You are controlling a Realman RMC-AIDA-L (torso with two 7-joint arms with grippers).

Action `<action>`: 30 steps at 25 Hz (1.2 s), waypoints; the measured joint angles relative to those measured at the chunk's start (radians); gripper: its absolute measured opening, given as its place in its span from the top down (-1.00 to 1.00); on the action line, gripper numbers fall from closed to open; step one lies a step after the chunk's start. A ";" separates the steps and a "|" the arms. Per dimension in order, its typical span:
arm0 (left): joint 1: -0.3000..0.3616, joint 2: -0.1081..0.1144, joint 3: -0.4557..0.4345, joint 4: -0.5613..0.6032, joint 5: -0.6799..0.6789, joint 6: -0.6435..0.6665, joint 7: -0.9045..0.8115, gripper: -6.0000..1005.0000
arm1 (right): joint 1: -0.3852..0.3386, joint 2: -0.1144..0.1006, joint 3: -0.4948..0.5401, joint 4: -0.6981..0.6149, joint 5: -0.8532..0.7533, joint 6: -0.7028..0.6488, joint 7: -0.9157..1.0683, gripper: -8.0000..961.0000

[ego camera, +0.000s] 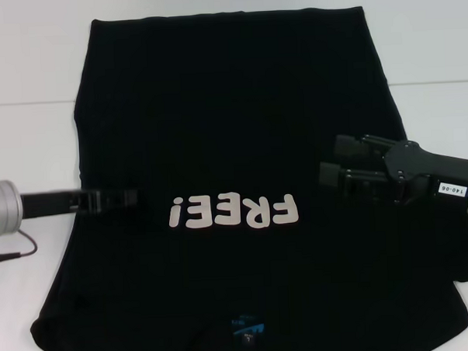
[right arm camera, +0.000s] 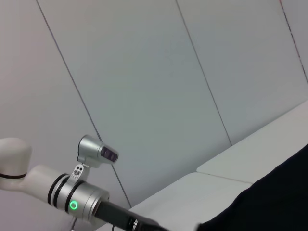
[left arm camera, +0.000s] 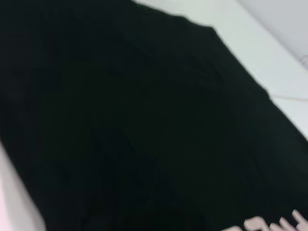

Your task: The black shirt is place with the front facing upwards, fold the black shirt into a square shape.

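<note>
The black shirt (ego camera: 233, 144) lay flat on the white worktop (ego camera: 31, 153), "FREE!" print (ego camera: 234, 212) up and blue neck label (ego camera: 248, 328) nearest the robot. Pale panelled walls (right arm camera: 144, 86) stood behind. The left gripper (ego camera: 118, 200) reached over the shirt's left edge; whether it was parted could not be told. The right gripper (ego camera: 333, 165) hovered over the right side, fingers spread wide and holding nothing. Bare worktop flanked both sides.
</note>
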 joint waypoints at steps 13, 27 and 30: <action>0.050 -0.007 -0.009 -0.022 -0.441 0.172 0.248 0.03 | -0.016 -0.008 0.001 0.024 0.051 -0.031 -0.027 -0.90; 0.149 -0.077 -0.035 -0.100 -0.731 0.421 0.775 0.03 | -0.030 -0.089 0.061 -0.135 0.191 -0.184 0.365 -0.90; 0.146 -0.085 -0.031 -0.135 -0.746 0.372 0.841 0.03 | -0.032 -0.134 0.073 -0.189 0.184 -0.147 0.529 -0.90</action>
